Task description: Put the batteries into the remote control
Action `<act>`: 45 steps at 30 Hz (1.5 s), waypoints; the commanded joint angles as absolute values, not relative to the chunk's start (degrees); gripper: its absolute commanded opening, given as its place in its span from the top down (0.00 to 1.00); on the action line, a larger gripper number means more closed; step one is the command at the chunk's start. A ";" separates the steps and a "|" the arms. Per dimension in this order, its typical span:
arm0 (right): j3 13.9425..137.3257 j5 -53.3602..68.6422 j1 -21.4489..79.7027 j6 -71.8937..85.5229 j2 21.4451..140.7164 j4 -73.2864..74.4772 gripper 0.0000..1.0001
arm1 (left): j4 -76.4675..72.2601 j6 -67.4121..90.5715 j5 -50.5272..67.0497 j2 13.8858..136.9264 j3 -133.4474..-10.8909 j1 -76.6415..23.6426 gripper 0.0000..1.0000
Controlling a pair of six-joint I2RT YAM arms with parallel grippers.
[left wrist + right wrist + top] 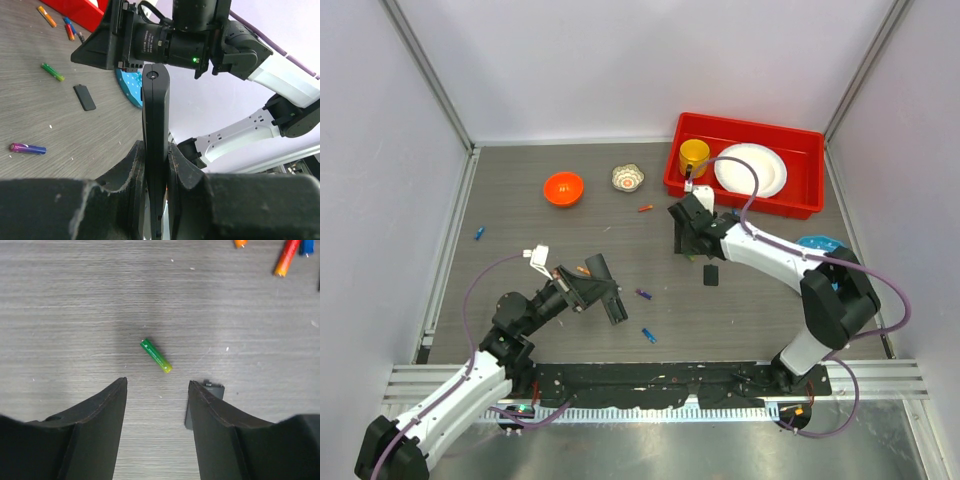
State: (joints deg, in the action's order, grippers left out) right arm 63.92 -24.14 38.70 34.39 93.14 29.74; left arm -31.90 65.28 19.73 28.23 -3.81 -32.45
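The remote control [156, 100], a slim black bar, stands edge-on between the jaws of my left gripper [156, 150], which is shut on it. From above, the remote [613, 303] sticks out of the left gripper [590, 283] at mid-table. My right gripper [157, 385] hangs open over the wood, with a green battery [156, 355] lying just beyond its fingertips and nothing between them. A black battery cover [210, 388] lies flat, partly hidden by the right finger. Other batteries lie scattered: purple [643, 294], blue [648, 335], orange [646, 208].
A red bin [802, 203] at the back right holds a yellow cup [694, 155] and a white plate [750, 170]. An orange bowl [563, 187] and a small patterned bowl [628, 178] sit at the back. A blue battery [478, 233] lies far left.
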 commanded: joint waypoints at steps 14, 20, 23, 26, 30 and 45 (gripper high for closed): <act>64.86 -9.58 35.25 8.00 100.28 19.07 0.52 | -35.42 64.51 25.31 26.98 -4.04 -32.17 1.00; 65.21 -10.72 35.16 8.00 102.30 19.16 0.55 | -34.01 64.34 24.70 25.66 -3.78 -32.17 1.00; 65.39 -10.90 35.16 8.26 103.01 19.25 0.58 | -34.01 64.25 24.70 25.66 -3.78 -32.17 1.00; 65.21 -10.81 35.16 8.52 103.53 19.25 0.61 | -34.10 64.25 24.52 25.84 -3.87 -32.17 1.00; 64.95 -10.81 34.98 9.75 103.71 19.34 0.67 | -34.10 64.16 24.26 26.01 -3.69 -32.17 1.00; 67.06 -9.40 34.72 10.90 105.02 20.04 0.71 | -34.89 64.25 23.82 27.07 -3.43 -32.17 1.00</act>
State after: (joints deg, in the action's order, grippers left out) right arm 64.10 -10.31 35.07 10.59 103.81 20.80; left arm -32.36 65.28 23.99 26.92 -3.57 -32.45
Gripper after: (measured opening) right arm 0.312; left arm 0.218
